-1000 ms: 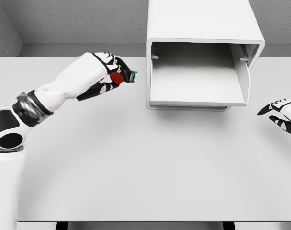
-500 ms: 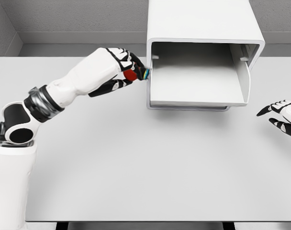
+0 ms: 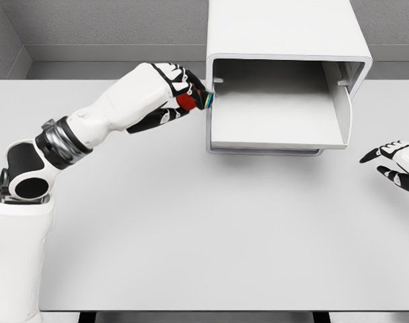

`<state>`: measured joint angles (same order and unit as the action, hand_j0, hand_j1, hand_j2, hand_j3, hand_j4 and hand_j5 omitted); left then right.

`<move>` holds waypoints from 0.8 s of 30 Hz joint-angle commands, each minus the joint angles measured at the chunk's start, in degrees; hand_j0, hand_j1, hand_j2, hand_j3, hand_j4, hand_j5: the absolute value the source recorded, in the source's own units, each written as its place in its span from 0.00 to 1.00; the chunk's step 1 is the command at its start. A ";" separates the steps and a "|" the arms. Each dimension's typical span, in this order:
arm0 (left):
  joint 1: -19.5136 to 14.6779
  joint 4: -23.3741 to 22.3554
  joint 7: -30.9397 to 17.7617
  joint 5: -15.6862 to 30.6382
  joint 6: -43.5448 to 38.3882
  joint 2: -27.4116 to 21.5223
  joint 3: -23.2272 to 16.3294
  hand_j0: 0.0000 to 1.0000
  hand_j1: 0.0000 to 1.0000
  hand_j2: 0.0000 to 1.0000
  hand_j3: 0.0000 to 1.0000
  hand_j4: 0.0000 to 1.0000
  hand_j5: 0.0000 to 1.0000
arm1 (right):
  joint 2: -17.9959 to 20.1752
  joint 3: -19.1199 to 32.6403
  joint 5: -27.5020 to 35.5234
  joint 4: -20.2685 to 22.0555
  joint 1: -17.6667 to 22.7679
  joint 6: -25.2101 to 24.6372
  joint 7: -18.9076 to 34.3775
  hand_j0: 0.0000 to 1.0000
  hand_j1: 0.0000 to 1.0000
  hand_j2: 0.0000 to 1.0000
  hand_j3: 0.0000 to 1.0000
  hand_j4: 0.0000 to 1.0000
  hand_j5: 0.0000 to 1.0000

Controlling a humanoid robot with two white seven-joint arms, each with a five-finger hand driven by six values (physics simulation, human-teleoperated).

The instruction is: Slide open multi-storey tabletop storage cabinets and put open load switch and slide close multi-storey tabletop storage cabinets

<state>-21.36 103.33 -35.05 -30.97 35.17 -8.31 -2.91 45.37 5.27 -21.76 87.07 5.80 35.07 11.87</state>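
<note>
No brand, label or writing can be read on anything in the head view.

The left hand (image 3: pixel 169 97) is clamped on the load switch (image 3: pixel 192 101), a small part with a red body and a tip striped in blue, green and yellow. The switch is held above the tabletop (image 3: pixel 191 229), toward its far edge, with the striped tip at the left wall of the storage cabinet (image 3: pixel 285 74), level with the open front; whether it touches the wall cannot be told. The cabinet is white and stands at the far edge of the tabletop, right of the middle. Its drawer (image 3: pixel 278 124) is slid out toward the robot, and the tray floor shows bare.

The right hand (image 3: pixel 393 161) rests near the right edge of the tabletop, well apart from the cabinet, with its black-tipped fingers spread and holding nothing.

Against the frame 1 s ago, the left arm has stretched farther across the table: the switch then hung clear to the left of the cabinet, and 0.5 s ago it was just short of the wall. The right hand and the open drawer lie as they did then.
</note>
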 commanded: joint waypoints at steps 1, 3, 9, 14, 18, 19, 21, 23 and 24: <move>0.00 0.03 0.05 0.38 -0.17 0.05 0.01 0.43 0.43 0.43 0.43 0.43 0.43 | -0.02 0.01 0.32 0.12 0.00 -0.07 -0.01 0.55 0.55 0.55 0.55 0.55 0.55; -0.26 0.03 0.05 0.38 -0.17 0.05 0.01 0.43 0.43 0.43 0.43 0.43 0.43 | -0.02 0.09 0.32 0.12 0.09 -0.07 -0.01 0.55 0.55 0.55 0.55 0.55 0.55; -1.32 0.03 0.05 0.38 -0.17 0.93 -0.69 0.43 0.43 0.43 0.43 0.43 0.43 | -0.02 0.09 0.32 0.03 0.09 -0.07 -0.01 0.55 0.55 0.55 0.55 0.55 0.55; -2.02 -0.06 0.05 -0.24 -0.17 2.24 -3.15 0.43 0.43 0.43 0.43 0.43 0.43 | -0.02 0.09 0.40 0.21 0.44 -0.07 -0.10 0.55 0.55 0.55 0.55 0.55 0.55; -2.20 -0.06 0.05 -1.20 -0.17 2.33 -3.51 0.43 0.43 0.43 0.43 0.43 0.43 | -0.02 0.09 0.40 0.21 0.53 -0.07 -0.10 0.55 0.55 0.55 0.55 0.55 0.55; -2.29 -0.06 0.05 -1.55 -0.17 2.42 -3.51 0.43 0.43 0.43 0.43 0.43 0.43 | -0.02 0.09 0.40 0.29 0.53 -0.07 -0.10 0.55 0.55 0.55 0.55 0.55 0.55; -2.29 -0.06 0.05 -1.73 -0.17 2.51 -3.51 0.43 0.43 0.43 0.43 0.43 0.43 | -0.02 0.09 0.40 0.29 0.53 -0.07 -0.10 0.55 0.55 0.55 0.55 0.55 0.55; -2.29 -0.06 0.05 -4.37 -0.17 4.26 -3.59 0.43 0.43 0.43 0.43 0.43 0.43 | -0.02 0.09 0.40 0.21 0.53 -0.07 -0.10 0.55 0.55 0.55 0.55 0.55 0.55; -2.29 -0.06 0.05 -4.63 -0.17 4.88 -3.77 0.43 0.43 0.43 0.43 0.43 0.43 | -0.02 0.09 0.40 0.21 0.53 -0.07 -0.10 0.55 0.55 0.55 0.55 0.55 0.55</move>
<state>-23.64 103.26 -35.06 -34.74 35.18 -4.49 -6.54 45.28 5.35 -21.76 87.26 6.33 35.07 11.80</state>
